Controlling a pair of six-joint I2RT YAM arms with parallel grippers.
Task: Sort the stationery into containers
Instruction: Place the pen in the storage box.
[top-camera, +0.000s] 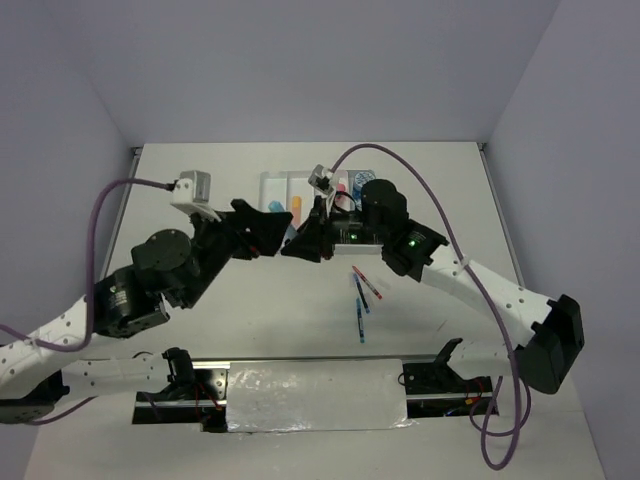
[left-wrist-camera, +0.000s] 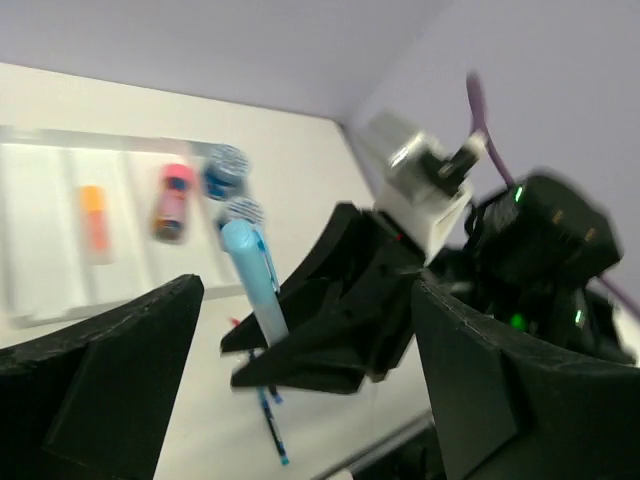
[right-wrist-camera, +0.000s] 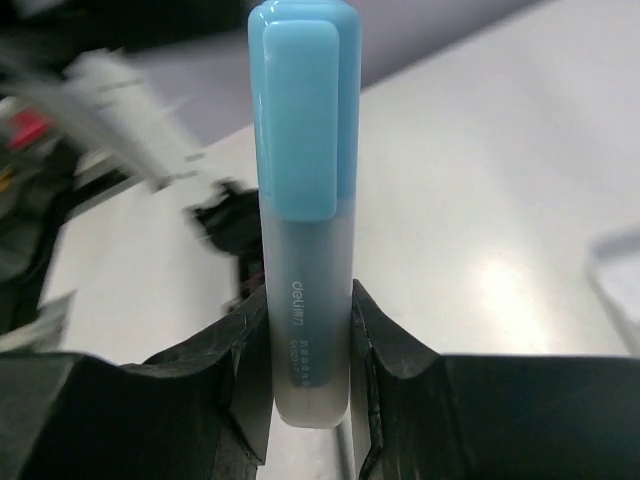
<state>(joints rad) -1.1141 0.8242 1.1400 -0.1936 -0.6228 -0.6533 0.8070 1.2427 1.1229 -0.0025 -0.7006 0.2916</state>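
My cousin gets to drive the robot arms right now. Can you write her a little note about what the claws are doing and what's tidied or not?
Left gripper: open and empty, close beside the other one.
Right gripper: shut on the light-blue highlighter, held up above the table.
Done: the clear tray holds the orange highlighter, the pink cylinder and two blue rolls.
Left: put the highlighter in the tray, then pick up the thin pens lying loose on the table.

The white table (top-camera: 300, 300) carries a clear tray (top-camera: 272, 190) and loose pens (top-camera: 360, 305).
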